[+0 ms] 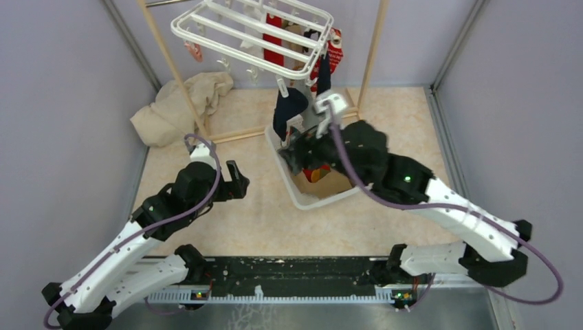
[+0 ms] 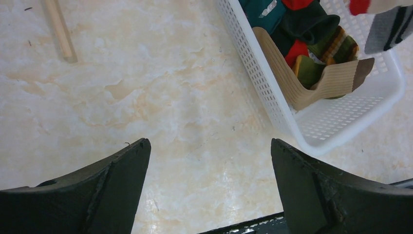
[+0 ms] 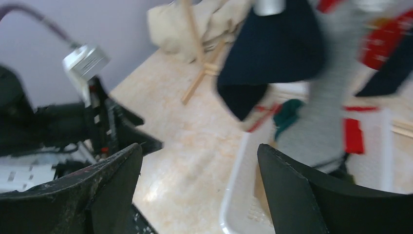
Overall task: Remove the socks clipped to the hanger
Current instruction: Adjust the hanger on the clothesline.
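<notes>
The white hanger (image 1: 254,31) hangs at the top, tilted. Clipped to it are a red sock (image 1: 273,31), a dark navy sock (image 1: 289,110), a red patterned sock (image 1: 335,55) and a small pink one (image 1: 193,50). My right gripper (image 1: 297,148) is open and empty, over the basket's far end just below the navy sock. In the right wrist view the navy sock (image 3: 272,53) and a grey sock (image 3: 326,112) hang blurred above the open right gripper (image 3: 199,156). My left gripper (image 1: 237,182) is open and empty, well above the floor left of the basket; it also shows in the left wrist view (image 2: 209,146).
A white slatted basket (image 1: 302,196) holds several loose socks, among them a tan one (image 2: 311,87). Wooden poles (image 1: 172,69) and a base rail frame the stand. A beige cloth heap (image 1: 179,103) lies at the back left. Walls close in on both sides.
</notes>
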Tool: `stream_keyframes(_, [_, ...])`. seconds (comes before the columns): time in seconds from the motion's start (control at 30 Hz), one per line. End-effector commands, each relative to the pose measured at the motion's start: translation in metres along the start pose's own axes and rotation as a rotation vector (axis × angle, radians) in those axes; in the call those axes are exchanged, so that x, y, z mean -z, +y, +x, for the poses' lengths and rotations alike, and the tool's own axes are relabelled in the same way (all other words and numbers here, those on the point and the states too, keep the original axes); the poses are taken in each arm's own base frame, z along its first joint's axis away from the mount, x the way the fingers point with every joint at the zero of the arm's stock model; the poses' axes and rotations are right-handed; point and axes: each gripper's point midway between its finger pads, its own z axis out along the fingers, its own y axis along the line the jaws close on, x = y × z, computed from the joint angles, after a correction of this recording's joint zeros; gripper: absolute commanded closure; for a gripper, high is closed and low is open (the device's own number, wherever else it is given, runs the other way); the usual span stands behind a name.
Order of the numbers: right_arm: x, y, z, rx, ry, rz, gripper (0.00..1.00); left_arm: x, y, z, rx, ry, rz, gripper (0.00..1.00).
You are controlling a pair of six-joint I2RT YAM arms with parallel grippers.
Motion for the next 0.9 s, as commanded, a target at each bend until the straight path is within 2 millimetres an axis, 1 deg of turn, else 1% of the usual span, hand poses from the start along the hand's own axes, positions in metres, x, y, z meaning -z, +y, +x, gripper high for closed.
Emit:
stream_keyframes(0.0, [0.024,-0.07,-0.015,-0.158,-0.105,0.165,0.12,0.001,-0.014,-0.015,0.01,-0.034,0.051,0.01])
stream_keyframes(0.1, [0.03,-0.123,-0.009,-0.215,-0.132,0.286,0.12,-0.001,-0.016,-0.015,0.004,-0.027,0.052,0.01])
stream_keyframes(0.2, [0.025,-0.168,-0.002,-0.271,-0.155,0.364,0.13,-0.001,-0.017,-0.017,-0.002,-0.029,0.051,0.01])
stream_keyframes(0.3, [0.007,-0.206,0.009,-0.324,-0.176,0.363,0.14,0.0,-0.018,-0.019,-0.007,-0.031,0.053,0.01])
stream_keyframes(0.33, [0.002,-0.222,0.012,-0.34,-0.188,0.379,0.14,0.0,-0.018,-0.019,-0.009,-0.029,0.053,0.01])
stream_keyframes(0.4, [-0.013,-0.243,0.018,-0.354,-0.196,0.351,0.15,-0.001,-0.019,-0.02,-0.013,-0.026,0.053,0.01])
stream_keyframes(0.5, [-0.032,-0.266,0.018,-0.325,-0.24,0.323,0.16,-0.001,-0.02,-0.021,-0.022,-0.026,0.054,0.01])
stream_keyframes(0.57, [-0.047,-0.276,0.018,-0.287,-0.242,0.313,0.16,-0.003,-0.02,-0.02,-0.031,-0.023,0.052,0.01])
stream_keyframes(0.63, [-0.063,-0.279,0.014,-0.259,-0.257,0.269,0.15,-0.005,-0.021,-0.019,-0.039,-0.018,0.052,0.01])
stream_keyframes(0.67, [-0.076,-0.284,0.018,-0.256,-0.25,0.246,0.15,-0.006,-0.022,-0.019,-0.042,-0.014,0.053,0.01])
stream_keyframes(0.83, [-0.12,-0.298,0.016,-0.248,-0.254,0.153,0.14,-0.009,-0.028,-0.018,-0.045,-0.001,0.07,0.01])
stream_keyframes(0.87, [-0.127,-0.297,0.011,-0.24,-0.271,0.123,0.14,-0.01,-0.028,-0.018,-0.047,0.001,0.07,0.01])
